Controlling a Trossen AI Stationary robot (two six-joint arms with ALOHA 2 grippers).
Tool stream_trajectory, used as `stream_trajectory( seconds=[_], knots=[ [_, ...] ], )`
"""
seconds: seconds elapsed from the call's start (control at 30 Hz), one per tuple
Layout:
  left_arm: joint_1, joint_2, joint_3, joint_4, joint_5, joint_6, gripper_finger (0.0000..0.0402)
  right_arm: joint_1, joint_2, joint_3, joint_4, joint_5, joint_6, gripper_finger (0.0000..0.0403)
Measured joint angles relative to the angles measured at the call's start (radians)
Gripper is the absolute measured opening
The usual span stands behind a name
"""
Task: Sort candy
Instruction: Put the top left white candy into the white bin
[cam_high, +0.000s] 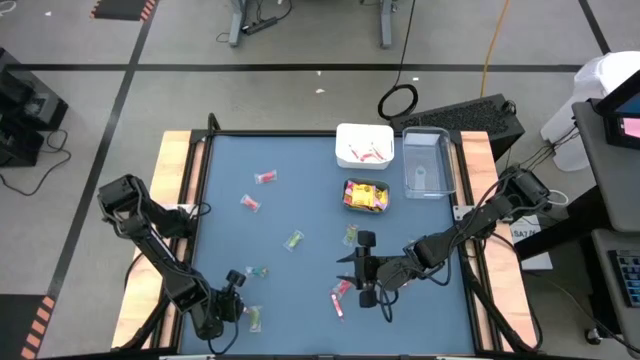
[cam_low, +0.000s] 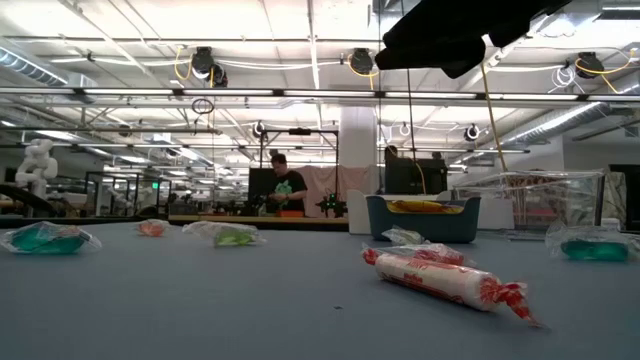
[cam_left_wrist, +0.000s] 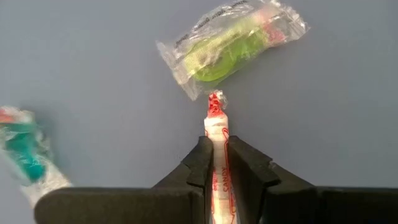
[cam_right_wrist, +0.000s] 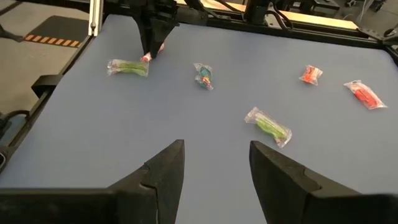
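1. The left gripper (cam_left_wrist: 214, 163) sits low at the near-left part of the blue tabletop (cam_high: 300, 200), its jaws clamped on a slim pink-white candy stick (cam_left_wrist: 216, 134) whose twisted red end pokes out ahead of them.
2. A green clear-wrapped candy (cam_left_wrist: 227, 46) lies just beyond that protruding tip, near enough that any forward drift could nudge it; a teal-wrapped piece (cam_left_wrist: 25, 155) lies off to one side.
3. The right gripper (cam_high: 362, 268) hovers over the near-centre of the tabletop with its jaws apart and nothing between them; two pink-red sticks (cam_high: 341, 293) lie just beside it.
4. More loose candy is scattered across the middle: a red piece (cam_high: 249, 203), a pink one (cam_high: 265, 177) and a green one (cam_high: 293, 241).
5. At the far side stand a white container (cam_high: 364, 145) holding pink sticks, a teal tray (cam_high: 366, 196) of yellow packets and a clear container (cam_high: 427, 163).
6. Risks, judged from here: the hold is on a thin, smooth-wrapped stick, so it could twist or slip out during the lift if the grip is off-centre.
7. The carry to the white container crosses the zone where the right arm hangs, so the two arms could collide, and a late release could drop the stick into the teal tray next to it.
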Motion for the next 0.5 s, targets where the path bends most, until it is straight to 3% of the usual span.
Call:
stream_trajectory(
  seconds=[0.33,0.5],
  knots=[
    [0.0,-0.084,0.0,-0.034,-0.095,0.005,0.0046,0.0,0.003,0.0,0.054,-0.004,-0.007,0.0171],
    [0.007,-0.132,0.014,-0.036,-0.203,0.073,0.0047,0.0,0.009,-0.001,0.077,-0.004,0.002,0.0171]
  ],
)
